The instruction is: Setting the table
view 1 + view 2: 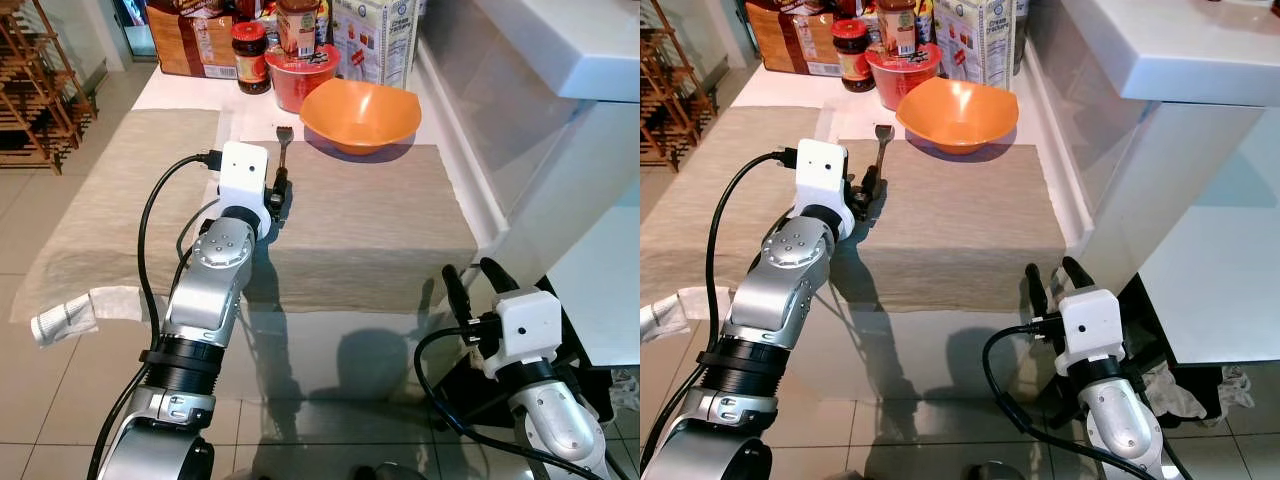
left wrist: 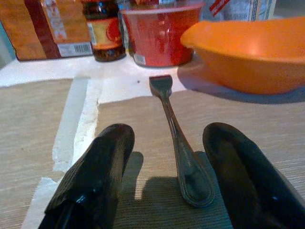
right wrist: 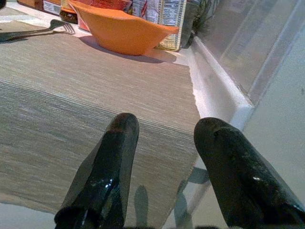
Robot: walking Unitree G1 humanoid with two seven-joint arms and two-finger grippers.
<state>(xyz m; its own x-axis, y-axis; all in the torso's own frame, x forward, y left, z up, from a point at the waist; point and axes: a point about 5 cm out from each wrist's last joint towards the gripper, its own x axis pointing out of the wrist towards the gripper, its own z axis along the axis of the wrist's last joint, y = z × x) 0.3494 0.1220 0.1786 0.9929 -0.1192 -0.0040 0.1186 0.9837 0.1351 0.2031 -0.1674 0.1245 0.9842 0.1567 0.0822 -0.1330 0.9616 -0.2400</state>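
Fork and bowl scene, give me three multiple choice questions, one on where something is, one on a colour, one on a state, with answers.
1. Where does the fork lie?
A. inside the bowl
B. on the placemat, left of the bowl
C. on the floor

2. What colour is the bowl?
A. orange
B. blue
C. white

3. How is the left hand?
A. shut on the fork
B. holding the bowl
C. open, fingers either side of the fork handle

Answers: 1 B, the fork rests on the placemat beside the bowl. 2 A, it is plainly orange. 3 C, the left wrist view shows gaps between both fingers and the handle.
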